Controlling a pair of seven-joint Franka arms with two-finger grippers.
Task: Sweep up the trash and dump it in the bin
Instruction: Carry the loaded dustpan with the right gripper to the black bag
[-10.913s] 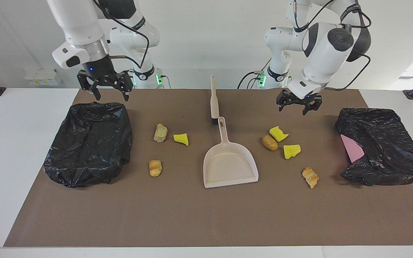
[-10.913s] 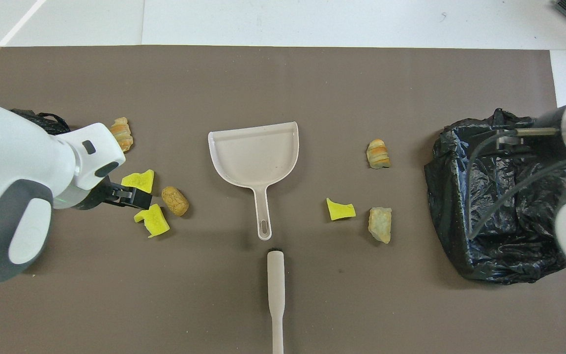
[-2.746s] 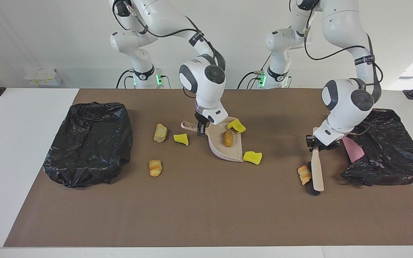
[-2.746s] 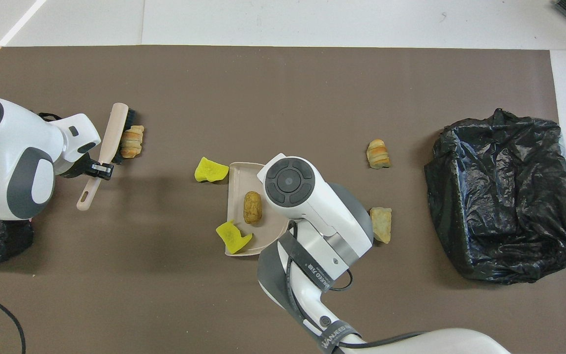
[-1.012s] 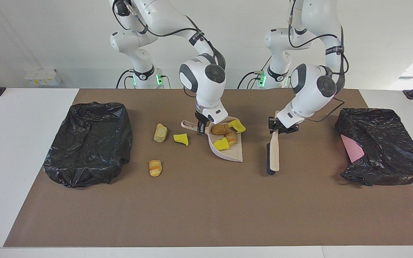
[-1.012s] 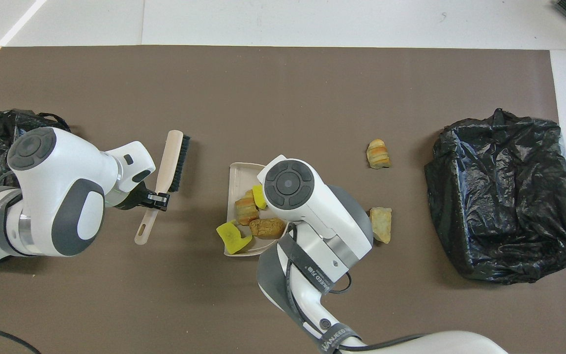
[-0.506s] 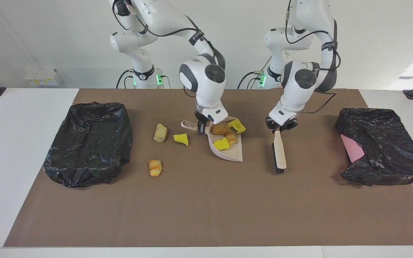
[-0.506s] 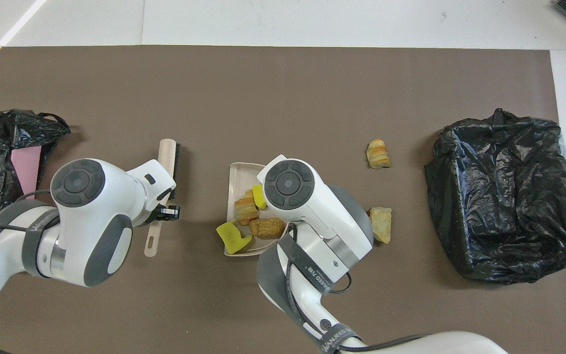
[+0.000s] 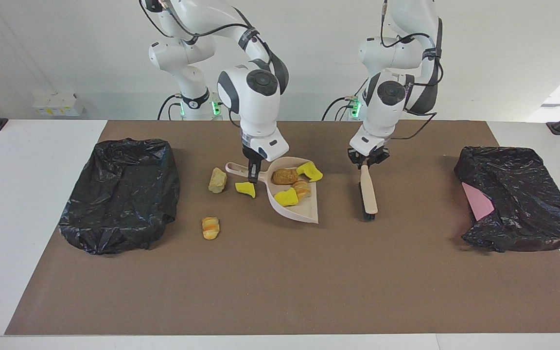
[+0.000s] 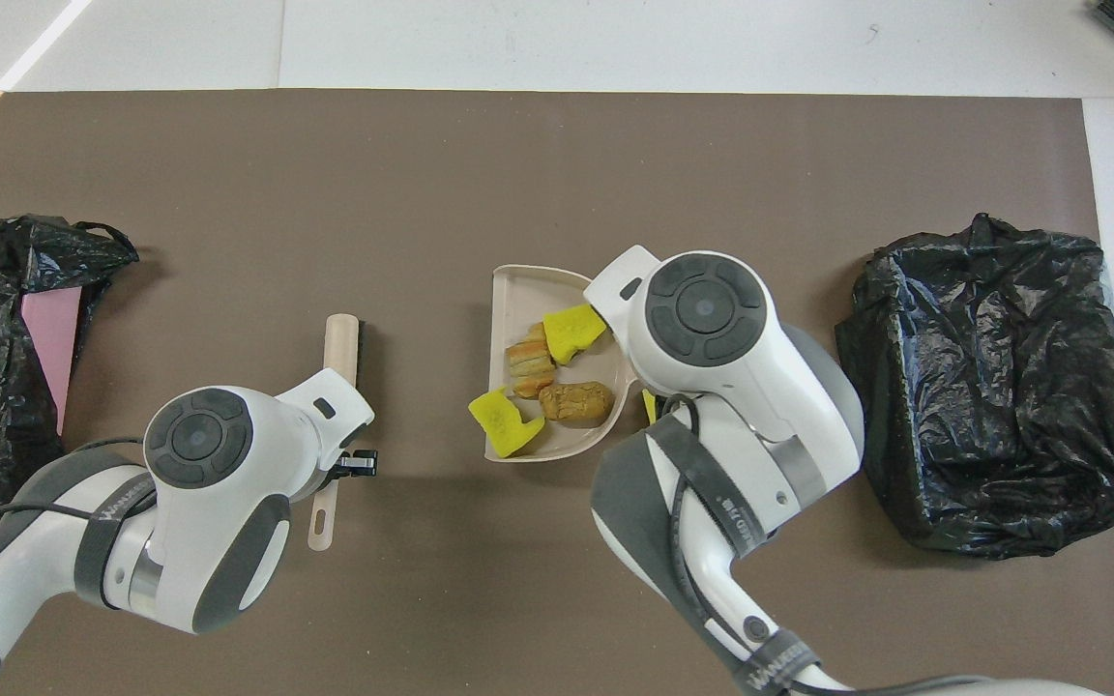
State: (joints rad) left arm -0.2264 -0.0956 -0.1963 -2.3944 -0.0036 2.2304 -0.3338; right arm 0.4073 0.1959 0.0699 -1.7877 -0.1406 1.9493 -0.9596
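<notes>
Counting four trash pieces in the dustpan, we see three left on the mat (unbinned); right gripper clamps its handle, left gripper clamps the hand brush.

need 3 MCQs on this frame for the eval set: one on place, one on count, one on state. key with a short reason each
1. Where does the loose yellow chunk lie?
A) on the mat, beside the handle of the dustpan
B) inside a black bag
C) on the white table edge

2. How many trash pieces sit in the dustpan?
A) two
B) four
C) six

3. What is the left gripper doing?
A) open over a bag
B) shut on the handle of the brush
C) shut on the dustpan

Key:
1 A: it lies on the brown mat, right by the handle that the right gripper holds.
2 B: two yellow chunks and two brown pastry lumps lie in the pan.
3 B: it clamps the top end of the brush's handle.
</notes>
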